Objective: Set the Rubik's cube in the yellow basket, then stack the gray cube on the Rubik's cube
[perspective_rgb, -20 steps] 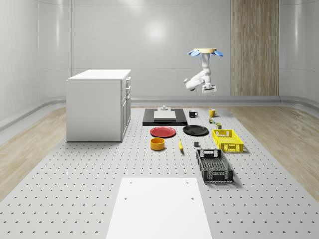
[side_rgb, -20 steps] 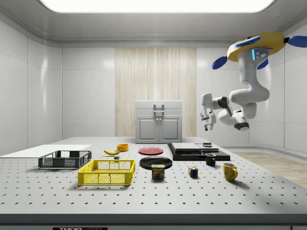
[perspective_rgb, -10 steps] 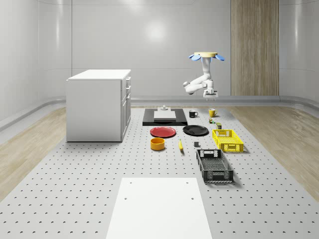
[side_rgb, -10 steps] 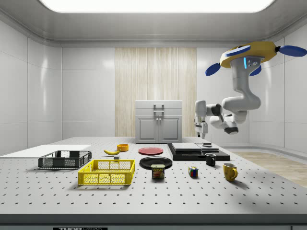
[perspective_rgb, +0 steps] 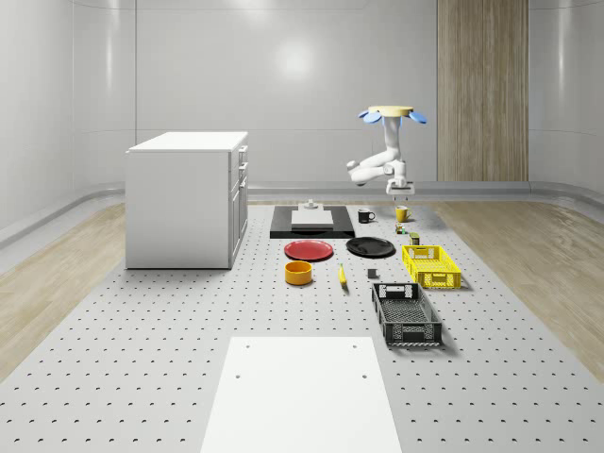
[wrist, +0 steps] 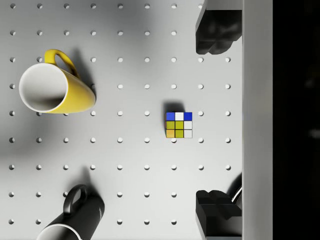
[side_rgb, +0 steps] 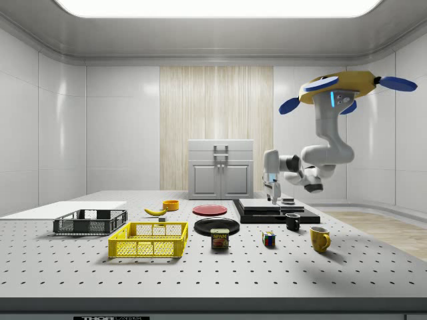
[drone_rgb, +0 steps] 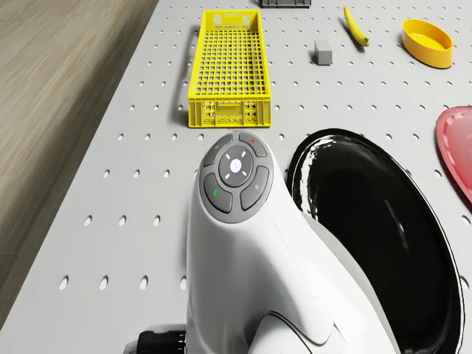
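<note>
okay, i've got the drone (side_rgb: 339, 90) hovering over the far end of the surface (perspective_rgb: 142, 359), hand (wrist: 215, 122) spread wide, holding nothing, looking straight down on the rubik's cube (wrist: 179, 124) beside the yellow mug (wrist: 55, 90) and black mug (wrist: 72, 217). i want it centred between the fingers (wrist: 216, 31) before descending. yellow basket (perspective_rgb: 430, 265) waits well apart.

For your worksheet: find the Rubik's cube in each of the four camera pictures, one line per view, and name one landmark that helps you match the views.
Whole-scene view: Rubik's cube, a speck beside the yellow mug, under the gripper.
Side view: on the table, between the Spam can and the yellow mug.
Drone view: not visible.
Wrist view: mid-picture, between the fingertips.
Shared landmark: the yellow mug.
</note>
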Robot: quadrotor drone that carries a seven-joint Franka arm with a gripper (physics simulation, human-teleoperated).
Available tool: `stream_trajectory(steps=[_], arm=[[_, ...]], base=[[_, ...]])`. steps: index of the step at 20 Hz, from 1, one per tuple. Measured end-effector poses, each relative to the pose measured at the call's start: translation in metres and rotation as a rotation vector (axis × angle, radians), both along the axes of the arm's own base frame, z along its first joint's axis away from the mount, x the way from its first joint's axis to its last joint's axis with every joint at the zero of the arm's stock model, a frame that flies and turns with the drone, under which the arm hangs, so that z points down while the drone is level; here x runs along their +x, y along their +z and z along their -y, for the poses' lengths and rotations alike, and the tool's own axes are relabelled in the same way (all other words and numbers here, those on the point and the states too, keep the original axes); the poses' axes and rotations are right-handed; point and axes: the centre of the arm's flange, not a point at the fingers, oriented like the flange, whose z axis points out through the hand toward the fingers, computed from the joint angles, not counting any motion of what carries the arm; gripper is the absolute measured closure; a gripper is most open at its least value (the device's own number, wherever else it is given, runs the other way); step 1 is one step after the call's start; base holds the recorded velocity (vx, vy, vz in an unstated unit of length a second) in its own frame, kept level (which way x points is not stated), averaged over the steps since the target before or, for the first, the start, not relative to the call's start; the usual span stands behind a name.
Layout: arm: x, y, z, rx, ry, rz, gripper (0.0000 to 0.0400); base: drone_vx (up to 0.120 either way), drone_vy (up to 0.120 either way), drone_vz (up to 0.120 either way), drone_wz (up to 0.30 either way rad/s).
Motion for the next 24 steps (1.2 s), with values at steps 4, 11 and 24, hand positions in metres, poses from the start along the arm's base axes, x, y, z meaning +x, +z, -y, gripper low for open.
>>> stream_trajectory(steps=[4, 11, 24], arm=[[0.0, 0.0, 0.0001, -0.002, 0.0, 0.0, 0.0], [0.0, 0.0, 0.0002, -0.003, 0.0, 0.0, 0.0], [0.0, -0.0001, 0.0002, -0.003, 0.0, 0.0, 0.0]], base=[[0.0, 0.0, -0.12, 0.0], [0.0, 0.0, -0.12, 0.0], [0.025, 0.0, -0.12, 0.0]])
